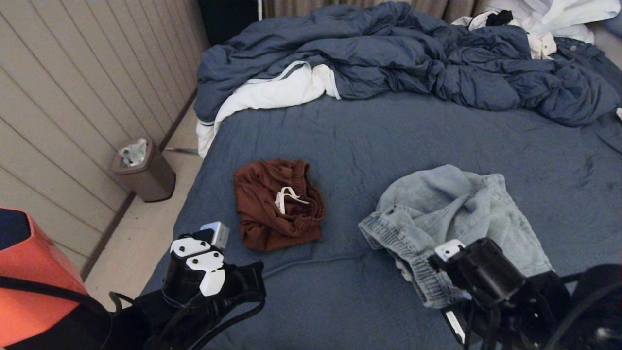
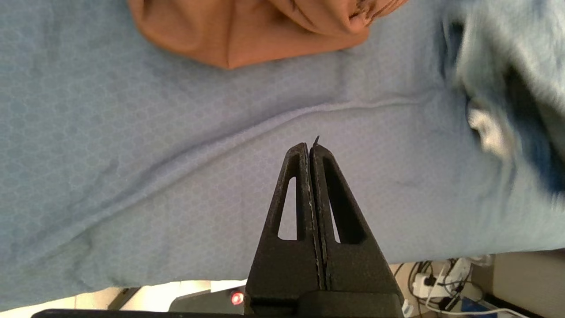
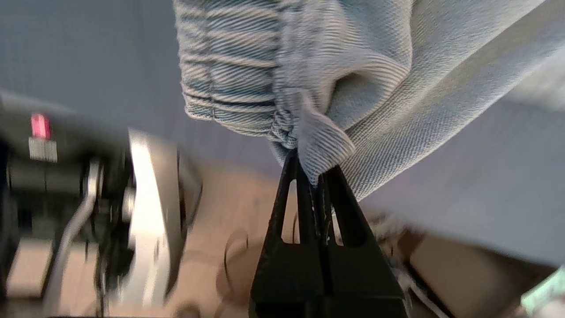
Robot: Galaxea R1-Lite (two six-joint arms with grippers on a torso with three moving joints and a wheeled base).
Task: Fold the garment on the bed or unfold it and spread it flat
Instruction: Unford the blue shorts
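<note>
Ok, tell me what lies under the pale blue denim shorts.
The pale blue denim shorts lie crumpled on the slate-blue fitted sheet. The right hand pinches their elastic waistband. Whatever is beneath the folds stays covered.

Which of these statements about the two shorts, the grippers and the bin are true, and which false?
1. The right gripper is shut on the light denim shorts. True.
2. The left gripper holds the brown shorts. False: it is shut on nothing, above the bare blue sheet.
3. The brown shorts have a white drawstring. True.
4. The waste bin stands on the bed. False: it is on the floor beside the wall.
</note>
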